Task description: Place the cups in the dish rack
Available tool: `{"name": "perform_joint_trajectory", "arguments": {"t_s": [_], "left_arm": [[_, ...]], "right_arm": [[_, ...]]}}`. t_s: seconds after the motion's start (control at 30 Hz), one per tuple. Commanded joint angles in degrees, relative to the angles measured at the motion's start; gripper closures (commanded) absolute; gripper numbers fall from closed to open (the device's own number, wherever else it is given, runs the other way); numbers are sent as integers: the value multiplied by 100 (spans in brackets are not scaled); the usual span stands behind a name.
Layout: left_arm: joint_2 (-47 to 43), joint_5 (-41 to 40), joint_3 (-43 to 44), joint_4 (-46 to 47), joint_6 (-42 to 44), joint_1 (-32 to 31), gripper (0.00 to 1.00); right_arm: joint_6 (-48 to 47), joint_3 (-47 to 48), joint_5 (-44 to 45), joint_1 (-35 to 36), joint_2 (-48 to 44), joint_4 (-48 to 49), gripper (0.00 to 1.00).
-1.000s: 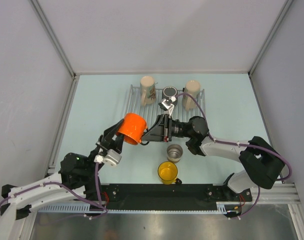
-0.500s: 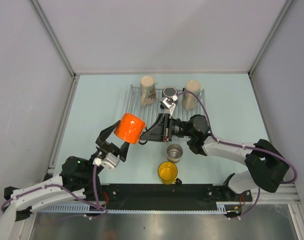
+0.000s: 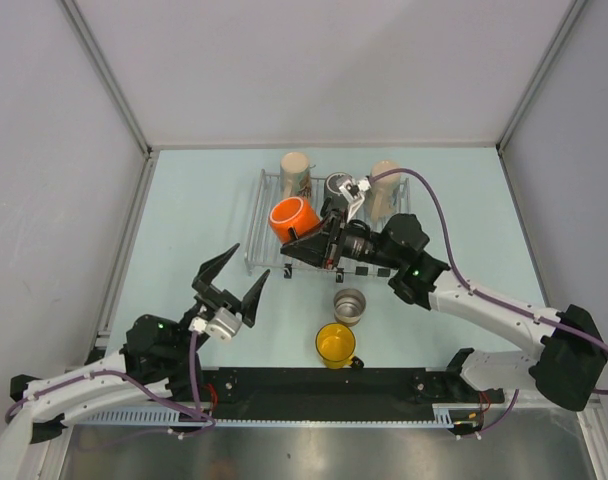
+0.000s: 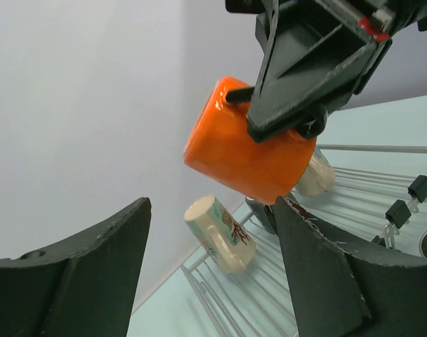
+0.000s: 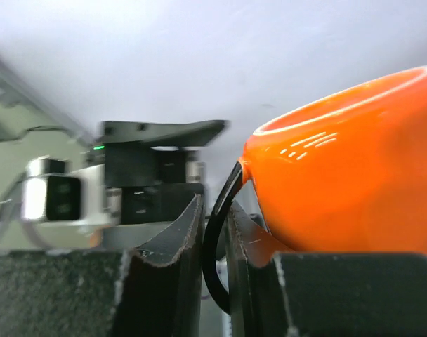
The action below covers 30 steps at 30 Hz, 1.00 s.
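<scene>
The right gripper [image 5: 215,239] pinches the thin black handle of the glossy orange cup [image 3: 293,217], which hangs tilted above the near-left part of the silver wire dish rack [image 3: 264,200]. The left gripper [image 3: 234,278] gapes wide and empty, near and left of the rack. A cream cup [image 3: 297,172] with a reddish-brown print lies at the rack's far left.

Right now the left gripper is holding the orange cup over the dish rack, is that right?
Not quite. The right gripper holds the orange cup over the dish rack, pinching its thin dark handle; the right wrist view shows it. The left gripper is open and empty.
</scene>
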Motion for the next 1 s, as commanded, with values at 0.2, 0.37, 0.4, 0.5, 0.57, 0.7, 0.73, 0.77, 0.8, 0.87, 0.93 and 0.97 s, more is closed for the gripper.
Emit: {"name": "perform_joint_trajectory", "arguments": {"t_s": [0.2,0.37,0.4,0.5,0.57,0.7,0.73,0.77,0.8,0.87,0.93,0.97], "left_arm": [[-180,-244,-55,387,181,-36,24],[-444,-508,-178,492,348,25,25],[-488,-534,-186,466,348,43,25],[-602,-640,-213,387,313,105,25],[-655,-719,-265,387,331,148,26],[-743,-886,-327,431,261,227,27],[-726,-895,-301,405,217,289,26],[-691,-904,-257,352,86,333,25],[-499,-895,-213,291,24,385,23],[-139,-886,-12,194,-299,736,21],[607,-659,313,-7,-826,1401,22],[863,-545,462,-113,-1047,1658,22]], "right_arm": [[-2211,1007,2086,398,-124,-2228,100],[-2800,1166,3106,381,-36,-2766,100],[-2854,1140,3411,372,-19,-2784,100],[-2880,1017,3756,188,-28,-2722,100],[-2846,929,4064,47,-10,-2722,100],[-2582,403,4205,-260,-115,-2232,100],[-2538,297,4275,-304,-168,-2134,100],[-2477,209,4285,-427,-185,-2038,100],[-2415,95,4302,-471,-194,-1819,100],[-2248,-143,4337,-603,-159,-1642,100],[-2169,-344,4390,-665,-89,-1396,100],[-2142,-389,4425,-691,-72,-1343,100]]}}
